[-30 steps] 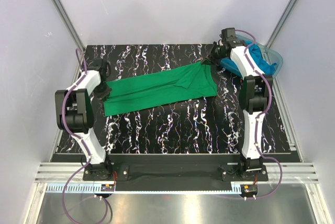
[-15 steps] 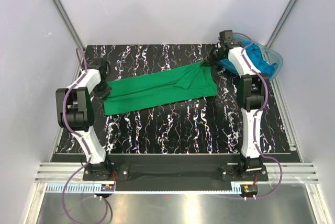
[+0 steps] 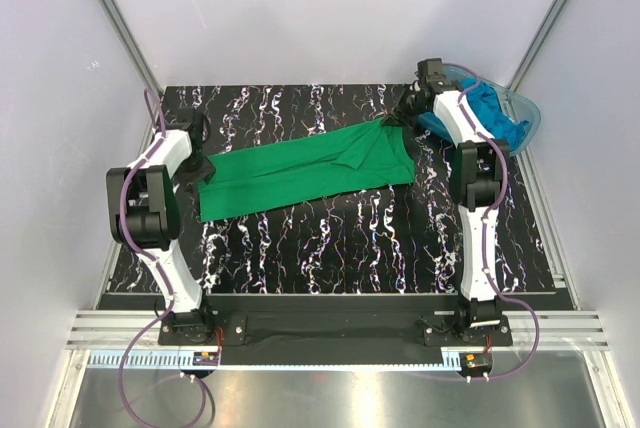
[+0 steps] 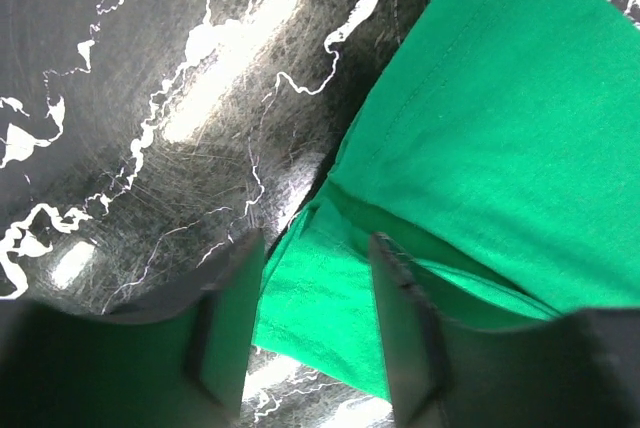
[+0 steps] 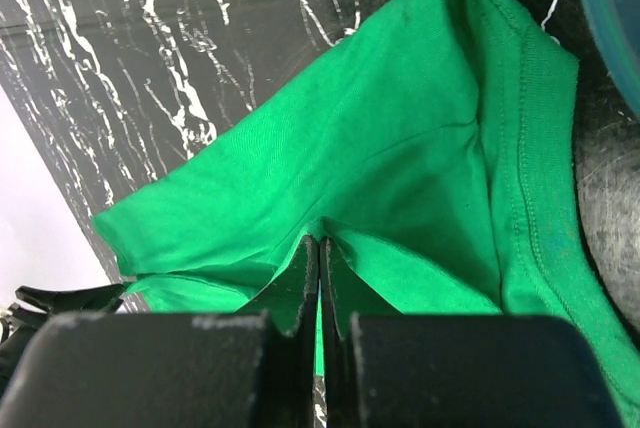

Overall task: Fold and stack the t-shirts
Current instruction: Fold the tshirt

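Observation:
A bright green t-shirt point(image 3: 300, 173) lies folded into a long band across the black marbled table point(image 3: 330, 238). At the band's left end my left gripper point(image 3: 200, 170) stands open. In the left wrist view its fingers point(image 4: 225, 338) are apart, and the shirt's corner point(image 4: 320, 298) lies loose between them on the table. My right gripper point(image 3: 397, 118) is at the shirt's far right corner, shut on a pinched fold of the green cloth point(image 5: 319, 243). Turquoise-blue t-shirts point(image 3: 495, 113) lie bunched in the tub.
The clear blue-tinted tub point(image 3: 528, 113) sits at the table's back right corner, just right of my right gripper; its rim point(image 5: 615, 8) shows in the right wrist view. White walls close in the back and both sides of the table.
My left gripper has opened and let go of the green shirt's left end, which now rests on the table. The right gripper keeps its pinch and has barely moved.

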Action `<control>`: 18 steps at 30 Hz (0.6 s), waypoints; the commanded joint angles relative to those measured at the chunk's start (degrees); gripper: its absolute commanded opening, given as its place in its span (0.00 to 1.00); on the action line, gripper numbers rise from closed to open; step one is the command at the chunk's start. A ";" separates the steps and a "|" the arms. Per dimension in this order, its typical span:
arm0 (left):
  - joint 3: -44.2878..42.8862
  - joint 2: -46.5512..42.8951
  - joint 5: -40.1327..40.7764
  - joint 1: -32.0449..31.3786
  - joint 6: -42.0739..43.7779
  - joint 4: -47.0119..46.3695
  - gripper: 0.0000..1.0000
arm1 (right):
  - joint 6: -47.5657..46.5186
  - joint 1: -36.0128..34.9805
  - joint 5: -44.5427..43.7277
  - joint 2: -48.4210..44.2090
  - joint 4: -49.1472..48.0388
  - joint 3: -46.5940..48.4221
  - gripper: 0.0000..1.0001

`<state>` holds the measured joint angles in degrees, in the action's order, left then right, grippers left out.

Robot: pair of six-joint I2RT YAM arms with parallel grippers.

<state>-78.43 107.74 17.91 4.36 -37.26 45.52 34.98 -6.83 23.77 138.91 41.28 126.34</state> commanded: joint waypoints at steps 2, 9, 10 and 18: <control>-2.43 -3.06 1.77 0.39 1.30 0.19 0.56 | 0.96 -0.55 1.98 1.18 -2.69 2.94 0.00; 0.03 -7.98 -0.94 0.21 2.89 -1.12 0.57 | 2.28 -0.55 2.42 3.12 -3.84 4.44 0.06; 0.73 -8.68 -1.30 0.12 3.06 -1.48 0.56 | 2.46 -0.47 2.51 3.64 -4.10 4.52 0.08; 10.40 -13.79 -12.52 -1.11 6.14 -7.62 0.48 | 3.69 -0.38 4.53 9.61 -2.53 12.24 0.29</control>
<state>-71.00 95.85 12.62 3.90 -33.54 41.87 38.04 -6.81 25.87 146.04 38.94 133.14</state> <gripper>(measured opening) 0.494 0.280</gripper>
